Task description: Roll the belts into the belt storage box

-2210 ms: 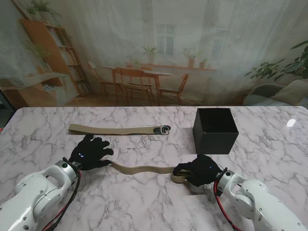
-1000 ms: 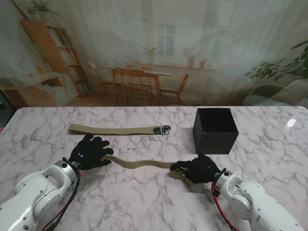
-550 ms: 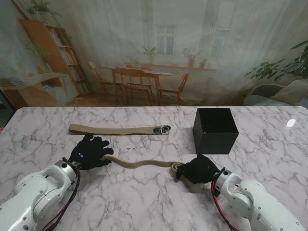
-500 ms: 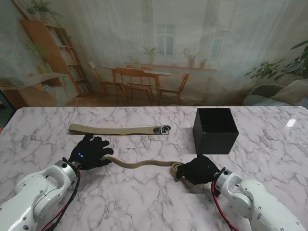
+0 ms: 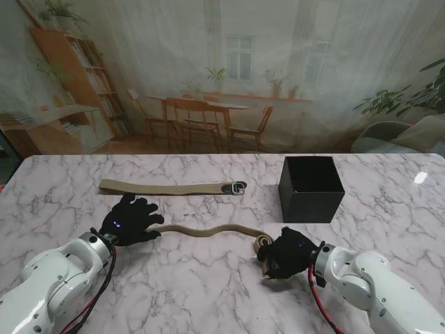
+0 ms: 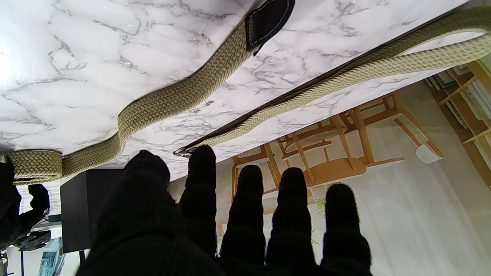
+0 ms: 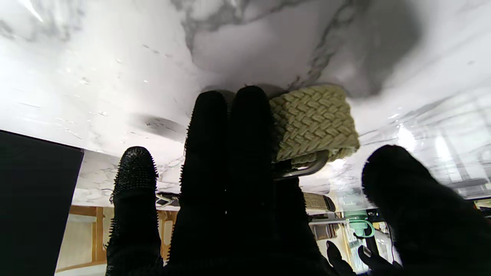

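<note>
Near right: right hand [image 5: 286,253] clamped on rolled end of near belt [image 5: 208,230]; near left: left hand [image 5: 130,220], fingers spread, hovering over tail.

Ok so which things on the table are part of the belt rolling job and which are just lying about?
Part of the job:
near belt, its roll started at the right hand
far belt, lying flat
black box
left hand, at the near belt's other end

Just lying about:
nothing visible on the marble table

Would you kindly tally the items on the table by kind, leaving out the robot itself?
Belts: 2, the far belt and the near belt
Box: 1
Total: 3
</note>
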`<state>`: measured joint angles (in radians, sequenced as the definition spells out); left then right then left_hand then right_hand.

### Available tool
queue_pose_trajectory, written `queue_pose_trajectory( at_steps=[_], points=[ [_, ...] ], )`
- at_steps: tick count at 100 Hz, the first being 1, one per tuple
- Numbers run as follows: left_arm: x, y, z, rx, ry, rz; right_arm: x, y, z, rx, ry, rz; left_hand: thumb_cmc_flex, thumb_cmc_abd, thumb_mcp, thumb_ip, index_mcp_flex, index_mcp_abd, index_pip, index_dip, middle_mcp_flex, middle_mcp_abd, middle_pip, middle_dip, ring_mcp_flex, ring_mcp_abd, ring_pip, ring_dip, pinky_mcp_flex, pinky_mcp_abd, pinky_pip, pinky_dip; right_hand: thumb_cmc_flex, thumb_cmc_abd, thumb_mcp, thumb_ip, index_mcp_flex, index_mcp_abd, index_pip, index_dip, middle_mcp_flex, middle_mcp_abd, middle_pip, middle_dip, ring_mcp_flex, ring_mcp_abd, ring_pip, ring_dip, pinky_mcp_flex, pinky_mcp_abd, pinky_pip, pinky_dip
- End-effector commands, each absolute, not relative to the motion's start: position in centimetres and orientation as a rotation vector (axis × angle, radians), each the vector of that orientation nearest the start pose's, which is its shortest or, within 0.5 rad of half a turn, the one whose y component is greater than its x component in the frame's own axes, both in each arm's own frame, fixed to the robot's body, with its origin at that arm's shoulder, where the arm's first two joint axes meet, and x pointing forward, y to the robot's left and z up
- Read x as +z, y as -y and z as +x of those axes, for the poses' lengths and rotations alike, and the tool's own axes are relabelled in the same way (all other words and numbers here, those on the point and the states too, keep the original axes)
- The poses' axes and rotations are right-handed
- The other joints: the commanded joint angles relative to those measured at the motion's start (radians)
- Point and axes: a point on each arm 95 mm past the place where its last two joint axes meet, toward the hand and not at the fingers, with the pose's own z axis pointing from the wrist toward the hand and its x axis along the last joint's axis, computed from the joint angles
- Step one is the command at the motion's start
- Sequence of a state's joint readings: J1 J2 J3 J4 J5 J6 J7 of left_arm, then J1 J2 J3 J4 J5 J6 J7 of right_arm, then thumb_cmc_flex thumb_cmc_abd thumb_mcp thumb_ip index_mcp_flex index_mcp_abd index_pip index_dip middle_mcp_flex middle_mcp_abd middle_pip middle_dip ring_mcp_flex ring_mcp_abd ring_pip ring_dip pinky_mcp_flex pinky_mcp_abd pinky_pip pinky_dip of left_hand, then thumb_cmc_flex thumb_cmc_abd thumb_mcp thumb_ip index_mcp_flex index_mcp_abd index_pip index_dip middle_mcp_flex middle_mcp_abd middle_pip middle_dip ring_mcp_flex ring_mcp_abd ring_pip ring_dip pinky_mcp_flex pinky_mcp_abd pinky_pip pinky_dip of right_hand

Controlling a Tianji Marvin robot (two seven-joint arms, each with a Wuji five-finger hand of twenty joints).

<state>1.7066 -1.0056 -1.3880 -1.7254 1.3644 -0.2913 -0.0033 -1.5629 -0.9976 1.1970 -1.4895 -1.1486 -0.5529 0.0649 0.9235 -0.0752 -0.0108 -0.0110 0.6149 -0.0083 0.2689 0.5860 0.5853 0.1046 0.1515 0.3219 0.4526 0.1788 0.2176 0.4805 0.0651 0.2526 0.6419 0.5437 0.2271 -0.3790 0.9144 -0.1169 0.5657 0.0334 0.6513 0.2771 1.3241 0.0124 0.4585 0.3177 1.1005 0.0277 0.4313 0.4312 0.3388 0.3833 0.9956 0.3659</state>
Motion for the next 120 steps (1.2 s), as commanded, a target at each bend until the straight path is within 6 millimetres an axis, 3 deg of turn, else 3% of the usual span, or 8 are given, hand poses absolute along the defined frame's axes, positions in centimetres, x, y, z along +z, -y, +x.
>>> queue_pose_trajectory(
  at_steps=[1,36,45,60,67,92,108,120],
  points=[
    [-31.1,-4.0,36.9,-1.26,-1.82,-0.752,-37.4,1.3,36.5,1.491,-2.171,0.872,0.013,0.031,-0.008,-0.009,0.011,0.01,-0.016,0.0,0.017,0.014,-0.008,0.005,0.013,0.016,-0.005,0.001,-0.02,0.047,-0.036,0.005,-0.025,-0.036,0.052,0.032,0.017,0.108,0.034,0.027,-0.062,-0.064,-0.083,-0.027,-0.016,-0.051,-0.061,-0.033,-0.024,-0.009,-0.007,-0.006],
    [-31.1,-4.1,37.0,-1.26,-1.815,-0.753,-36.5,1.6,36.4,1.405,-2.256,0.86,0.016,0.03,-0.007,-0.009,0.013,0.012,-0.015,0.0,0.019,0.015,-0.008,0.006,0.015,0.017,-0.005,0.002,-0.02,0.048,-0.035,0.005,0.099,-0.282,0.572,0.181,-0.037,0.117,-0.011,0.116,-0.123,-0.114,-0.117,-0.08,-0.044,-0.099,-0.088,-0.058,-0.028,-0.03,-0.023,-0.011],
    [-31.1,-4.1,37.0,-1.258,-1.815,-0.754,-36.4,1.7,36.4,1.385,-2.258,0.834,0.02,0.03,-0.006,-0.009,0.012,0.012,-0.015,0.0,0.017,0.014,-0.008,0.006,0.013,0.016,-0.005,0.001,-0.02,0.049,-0.035,0.005,0.178,-0.393,0.651,0.106,-0.037,0.105,0.005,0.137,-0.09,-0.165,-0.115,-0.087,-0.03,-0.152,-0.091,-0.071,-0.012,-0.058,-0.014,-0.019],
    [-31.1,-4.1,37.0,-1.259,-1.817,-0.751,-36.6,1.6,36.5,1.368,-2.247,0.8,0.018,0.031,-0.008,-0.01,0.012,0.011,-0.014,0.001,0.018,0.013,-0.008,0.006,0.015,0.016,-0.005,0.002,-0.02,0.049,-0.035,0.006,0.268,-0.508,0.545,-0.033,-0.001,0.069,0.066,0.147,-0.007,-0.225,-0.149,-0.122,-0.005,-0.22,-0.087,-0.104,0.027,-0.106,0.022,-0.031],
    [-31.1,-4.1,37.0,-1.259,-1.816,-0.751,-36.8,1.6,36.6,1.369,-2.232,0.788,0.019,0.03,-0.008,-0.009,0.012,0.012,-0.014,0.001,0.018,0.014,-0.007,0.006,0.014,0.017,-0.005,0.002,-0.02,0.049,-0.035,0.005,0.279,-0.452,0.4,-0.083,0.044,0.035,0.11,0.153,0.027,-0.229,-0.173,-0.118,0.008,-0.219,-0.076,-0.109,0.034,-0.106,0.04,-0.036],
    [-31.1,-4.2,37.0,-1.258,-1.814,-0.752,-37.6,1.3,36.8,1.446,-2.139,0.813,0.017,0.03,-0.008,-0.01,0.013,0.011,-0.014,0.001,0.018,0.012,-0.008,0.006,0.014,0.017,-0.005,0.001,-0.02,0.048,-0.035,0.005,0.286,-0.301,0.206,-0.143,0.127,-0.209,0.394,-0.024,0.082,-0.192,-0.078,-0.075,0.071,-0.149,0.001,-0.083,0.053,-0.017,0.063,-0.03],
    [-31.1,-4.2,37.0,-1.259,-1.814,-0.752,-38.0,1.3,36.6,1.481,-2.097,0.842,0.016,0.031,-0.008,-0.01,0.013,0.011,-0.014,0.0,0.018,0.014,-0.008,0.006,0.014,0.017,-0.005,0.002,-0.02,0.048,-0.036,0.005,0.327,-0.229,0.143,-0.155,0.212,-0.36,0.424,-0.014,0.08,-0.113,0.011,-0.011,0.088,-0.081,0.025,-0.043,0.04,0.051,0.036,-0.017],
    [-31.1,-4.2,37.0,-1.259,-1.814,-0.753,-38.2,1.4,36.6,1.49,-2.085,0.849,0.014,0.032,-0.009,-0.01,0.013,0.012,-0.014,0.0,0.017,0.014,-0.008,0.006,0.014,0.016,-0.005,0.002,-0.021,0.048,-0.036,0.005,0.308,-0.217,0.107,-0.152,0.24,-0.405,0.405,-0.001,0.039,-0.063,0.006,0.03,0.071,-0.044,0.016,-0.02,0.028,0.083,0.011,0.0]
  ],
)
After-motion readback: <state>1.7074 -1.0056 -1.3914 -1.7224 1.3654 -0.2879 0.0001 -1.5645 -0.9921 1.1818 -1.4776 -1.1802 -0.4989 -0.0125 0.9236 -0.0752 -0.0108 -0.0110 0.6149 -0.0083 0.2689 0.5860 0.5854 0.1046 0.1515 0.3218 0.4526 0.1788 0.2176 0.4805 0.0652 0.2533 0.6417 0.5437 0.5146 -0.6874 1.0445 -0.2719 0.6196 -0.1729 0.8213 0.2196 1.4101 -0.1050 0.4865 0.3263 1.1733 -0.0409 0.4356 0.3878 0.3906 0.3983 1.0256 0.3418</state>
